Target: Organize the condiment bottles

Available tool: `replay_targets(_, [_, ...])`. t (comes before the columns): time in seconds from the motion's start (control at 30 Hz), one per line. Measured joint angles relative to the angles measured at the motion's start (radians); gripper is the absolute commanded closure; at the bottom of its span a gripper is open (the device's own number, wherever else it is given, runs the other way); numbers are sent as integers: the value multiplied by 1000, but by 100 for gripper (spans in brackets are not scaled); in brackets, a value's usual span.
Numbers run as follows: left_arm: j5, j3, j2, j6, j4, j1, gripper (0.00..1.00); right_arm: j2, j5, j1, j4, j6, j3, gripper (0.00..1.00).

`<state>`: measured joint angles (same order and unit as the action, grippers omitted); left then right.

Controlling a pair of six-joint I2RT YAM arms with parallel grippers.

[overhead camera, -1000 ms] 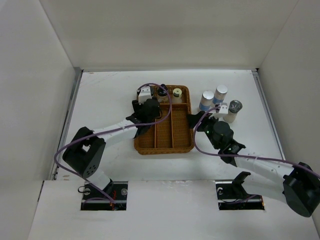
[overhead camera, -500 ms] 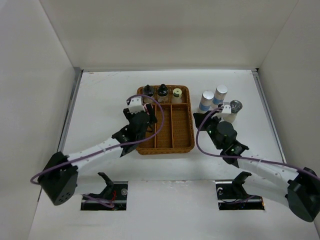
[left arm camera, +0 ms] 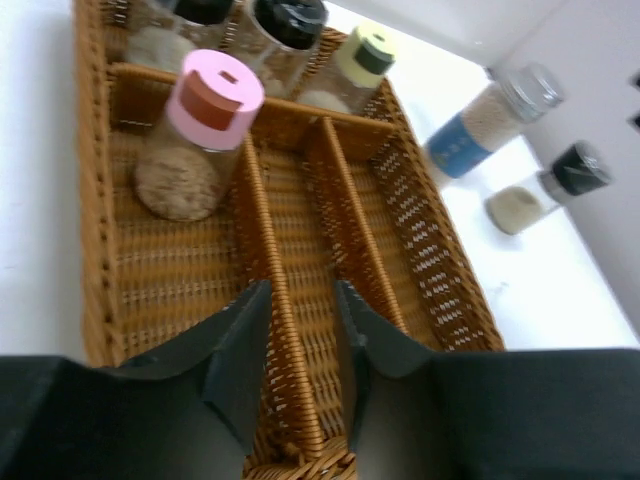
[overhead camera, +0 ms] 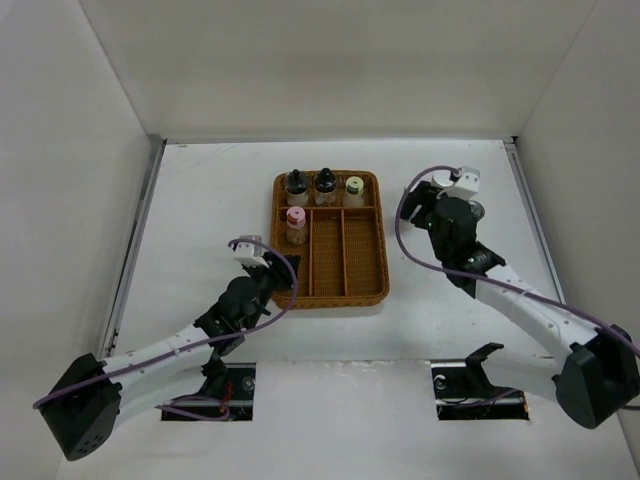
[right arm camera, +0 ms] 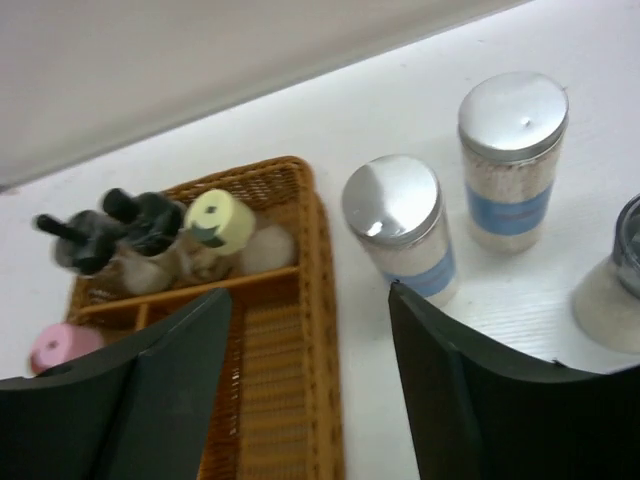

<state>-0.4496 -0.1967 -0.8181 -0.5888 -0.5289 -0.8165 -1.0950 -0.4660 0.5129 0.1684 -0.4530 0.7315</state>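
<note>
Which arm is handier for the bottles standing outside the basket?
Right: the right gripper hovers open beside a blue-labelled bottle; the left gripper sits at the near end of the wicker tray, farther off.

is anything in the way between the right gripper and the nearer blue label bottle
Nothing visible. The open right gripper faces the nearer blue-label bottle with only tabletop between; the wicker tray sits aside.

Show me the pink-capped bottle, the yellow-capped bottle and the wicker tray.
pink-capped bottle [left arm camera: 215, 92], left wrist view, on its pink cap.
yellow-capped bottle [right arm camera: 221, 220], right wrist view, on the top of its cap.
wicker tray [overhead camera: 362, 255], top external view, on the bare floor of its right long compartment.
</note>
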Motion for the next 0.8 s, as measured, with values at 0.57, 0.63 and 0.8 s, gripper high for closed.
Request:
replay_targets(0.57, [167, 80, -37, -35, -256, 22, 83, -341, -4, -117, -91, 90, 195, 9])
replay_targets(0.63, [169, 84, -37, -41, -257, 22, 81, -380, -1, -122, -89, 97, 218, 10])
replay_targets(0.8, [171, 85, -60, -55, -262, 23, 77, -470, 5, -127, -77, 114, 270, 17])
